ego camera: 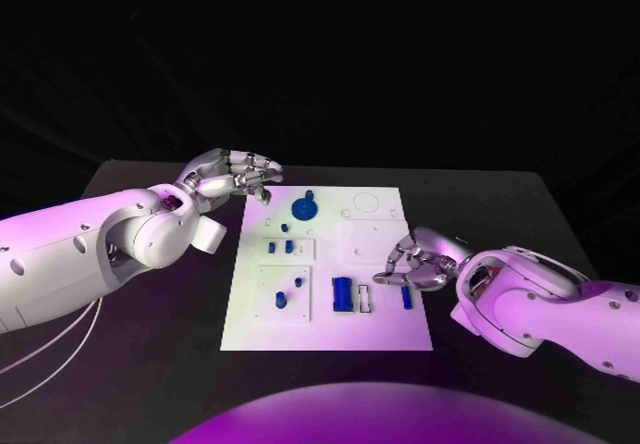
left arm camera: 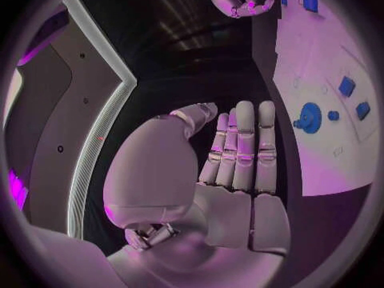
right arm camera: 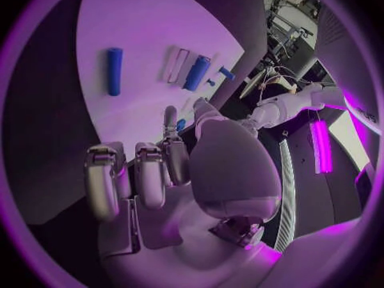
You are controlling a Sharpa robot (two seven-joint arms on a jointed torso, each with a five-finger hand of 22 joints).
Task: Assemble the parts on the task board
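From the head view, the white board (ego camera: pixel 328 277) lay in the middle of the black table (ego camera: pixel 507 199). The left hand (ego camera: pixel 234 174) hung over the board's far left corner, fingers curled in; whether anything sat between them I could not tell. Just right of it on the board stood a blue knob (ego camera: pixel 304 205). Nearer were two small blue pieces (ego camera: pixel 279 247) in a square recess, and nearer still a blue peg (ego camera: pixel 281 299). A blue block (ego camera: pixel 343 293) lay toward the near right, beside a white slot (ego camera: pixel 363 298). The right hand (ego camera: pixel 413 263) hovered at the board's right edge, fingers bent inward, with a blue rod (ego camera: pixel 405 296) lying just near of it.

In the left wrist view, the left hand (left arm camera: pixel 232 153) showed flat, fingers straight and side by side, holding nothing. The knob (left arm camera: pixel 309 117) sat on the board (left arm camera: pixel 320 160) off to one side, apart from the fingers.

In the right wrist view, the right hand (right arm camera: pixel 152 179) had its fingers curled with nothing plainly in them. The rod (right arm camera: pixel 114 71), slot (right arm camera: pixel 176 64) and block (right arm camera: pixel 197 73) lay on the board (right arm camera: pixel 144 25) beyond the fingers, untouched.
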